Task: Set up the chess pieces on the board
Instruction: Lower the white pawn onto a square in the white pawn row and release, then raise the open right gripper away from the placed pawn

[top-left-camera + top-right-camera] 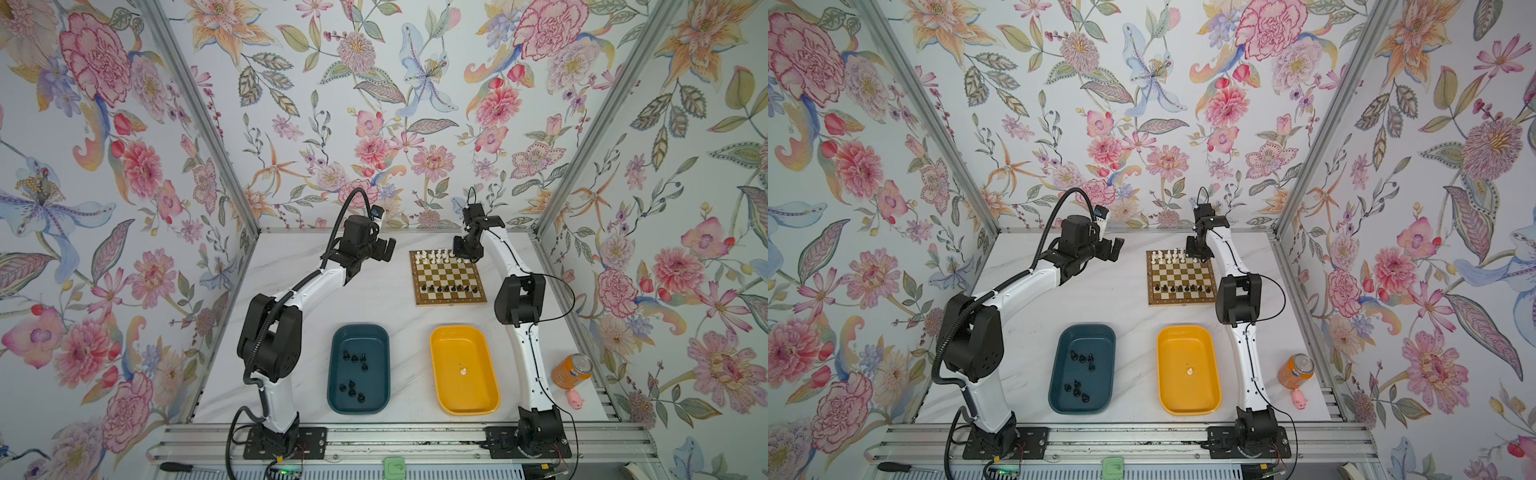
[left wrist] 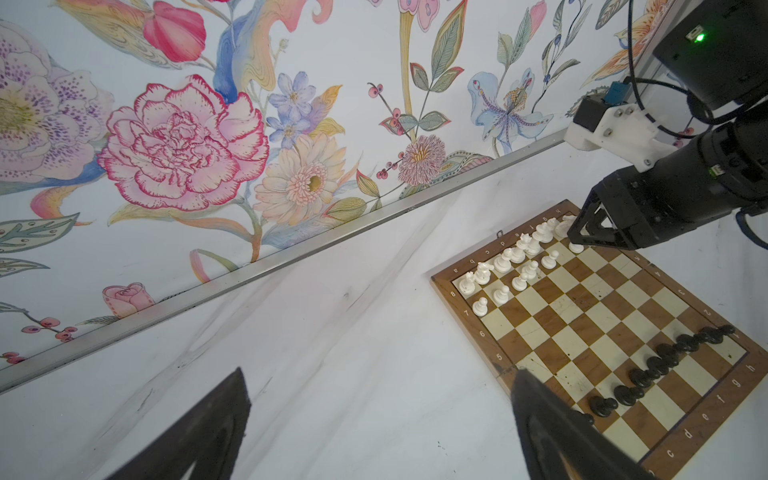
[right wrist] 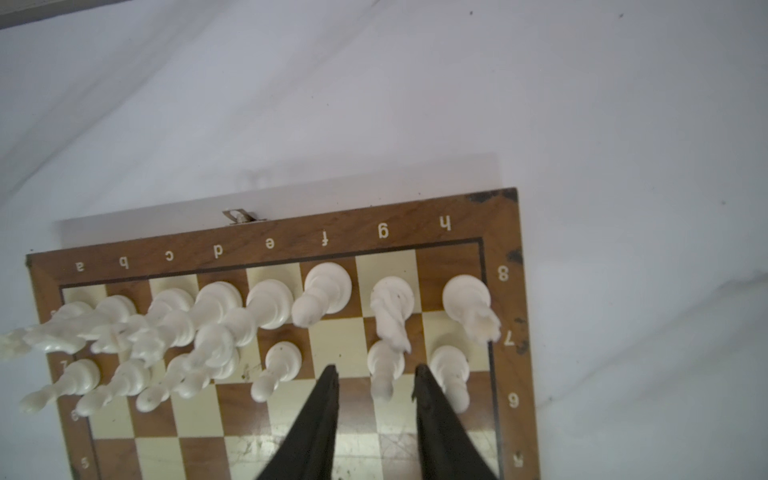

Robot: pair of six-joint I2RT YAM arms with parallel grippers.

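Marble worktop (image 1: pixel 374 291), board (image 3: pixel 270 226) far-right corner: found right gripper (image 3: pixel 376 374) narrowly parted astride white pawn (image 3: pixel 384 361); risked toppling it lifting askew.

Bright, even, diffuse light in both top views; soft shadows on the table (image 1: pixel 374 299); in the right wrist view white pieces (image 3: pixel 174 324) smear toward the edge, perhaps lens distortion; close left fingers (image 2: pixel 552 436) blur.

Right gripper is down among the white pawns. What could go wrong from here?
The right gripper stands open around the g-file pawn; a crooked retreat could tip it. One finger sits right beside the h-file pawn, so a sideways move could knock that over.
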